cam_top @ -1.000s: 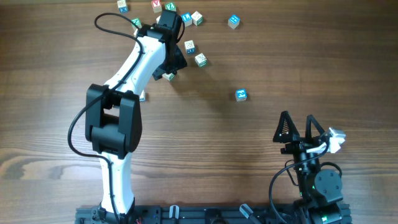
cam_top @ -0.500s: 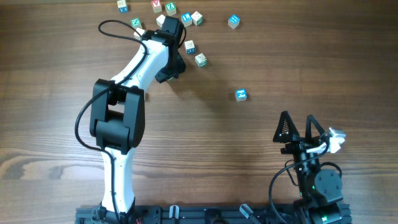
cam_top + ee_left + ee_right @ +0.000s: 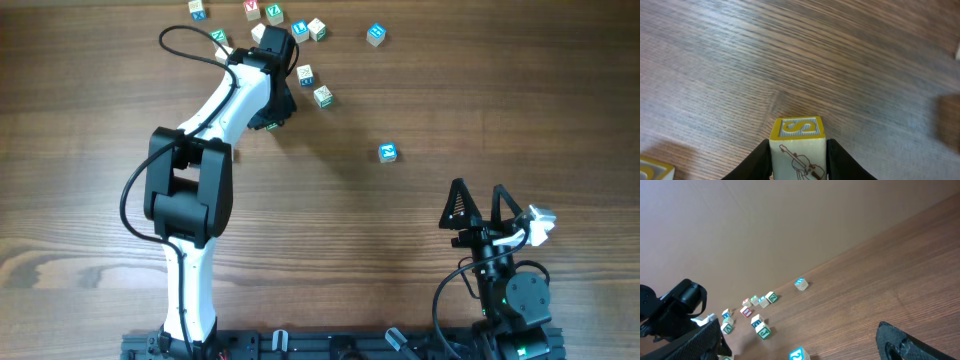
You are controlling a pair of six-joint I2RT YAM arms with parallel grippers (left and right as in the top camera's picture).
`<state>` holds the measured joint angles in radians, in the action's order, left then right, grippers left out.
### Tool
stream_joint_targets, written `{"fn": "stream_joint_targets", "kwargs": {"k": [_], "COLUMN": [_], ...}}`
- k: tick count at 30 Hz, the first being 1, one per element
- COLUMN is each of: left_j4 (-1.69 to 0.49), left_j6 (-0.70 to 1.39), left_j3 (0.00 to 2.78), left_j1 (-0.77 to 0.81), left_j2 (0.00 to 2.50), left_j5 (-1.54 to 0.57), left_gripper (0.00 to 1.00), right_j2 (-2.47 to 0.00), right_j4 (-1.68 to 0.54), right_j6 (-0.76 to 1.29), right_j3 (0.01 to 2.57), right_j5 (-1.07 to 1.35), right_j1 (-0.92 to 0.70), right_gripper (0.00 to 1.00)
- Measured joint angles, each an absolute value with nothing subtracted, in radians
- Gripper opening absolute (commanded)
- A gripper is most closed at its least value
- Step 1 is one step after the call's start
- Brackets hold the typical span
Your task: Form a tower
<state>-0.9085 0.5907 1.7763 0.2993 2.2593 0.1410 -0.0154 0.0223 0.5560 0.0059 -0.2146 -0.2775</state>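
Where the tower stands I cannot tell. From above, the left arm covers part of the worktop (image 3: pixel 420 90), and every cube that shows lies alone.

The S cube (image 3: pixel 797 128) is the one being gripped. It is pale wood, with a yellow edge round a yellow letter S on grey on top and a little violin drawn on its side. The left tool (image 3: pixel 272 122) is closed on it. One dark finger (image 3: pixel 761 161) presses on its left side and the other presses on its right side, so the cube sits tight between them. I cannot tell if the cube rests on the worktop or hangs just above it. Another yellow-edged cube (image 3: pixel 651 171) peeks in at the bottom left corner of the left wrist view, near the S cube.

From above, the left tool is at the far side of the worktop, next to a bunch of loose cubes (image 3: pixel 305 74) with green, blue and red marks. One blue cube (image 3: pixel 388 152) lies by itself, well apart from the bunch and nearer the middle.

The right tool (image 3: pixel 478 192) is at the near right, well apart from all the cubes. Its two fingers are spread wide and hold nothing.
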Motion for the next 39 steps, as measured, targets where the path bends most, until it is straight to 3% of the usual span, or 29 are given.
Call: {"fn": "stream_joint_targets", "kwargs": {"k": [2, 7, 14, 18, 25, 30, 32, 35, 39], "left_j4": [-0.915, -0.936, -0.926, -0.915, -0.915, -0.915, -0.915, -0.916, -0.948], "left_j6": [0.528, 0.429, 0.4, 0.401, 0.409, 0.415, 0.418, 0.421, 0.424], "left_j3": [1.777, 1.775, 1.775, 1.775, 1.775, 1.775, 1.775, 1.776, 1.775], "left_j1": [0.296, 0.295, 0.295, 0.29, 0.265, 0.264, 0.264, 0.264, 0.263], "left_j2": [2.259, 2.26, 2.26, 2.26, 2.26, 2.26, 2.26, 2.259, 2.247], "left_j5": [0.113, 0.065, 0.05, 0.049, 0.046, 0.043, 0.043, 0.04, 0.039], "left_gripper": [0.35, 0.54, 0.54, 0.45, 0.41, 0.31, 0.21, 0.14, 0.15], "right_j2": [-0.015, -0.015, -0.015, -0.015, -0.015, -0.015, -0.015, -0.015, -0.015], "right_j4": [0.022, 0.022, 0.022, 0.022, 0.022, 0.022, 0.022, 0.022, 0.022], "right_j6": [0.556, 0.556, 0.556, 0.556, 0.556, 0.556, 0.556, 0.556, 0.556], "right_j3": [0.006, 0.006, 0.006, 0.006, 0.006, 0.006, 0.006, 0.006, 0.006], "right_j5": [-0.215, -0.215, -0.215, -0.215, -0.215, -0.215, -0.215, -0.215, -0.215], "right_j1": [-0.278, -0.278, -0.278, -0.278, -0.278, -0.278, -0.278, -0.278, -0.278], "right_gripper": [1.0, 1.0, 1.0, 1.0, 0.99, 1.0, 1.0, 1.0, 1.0]}}
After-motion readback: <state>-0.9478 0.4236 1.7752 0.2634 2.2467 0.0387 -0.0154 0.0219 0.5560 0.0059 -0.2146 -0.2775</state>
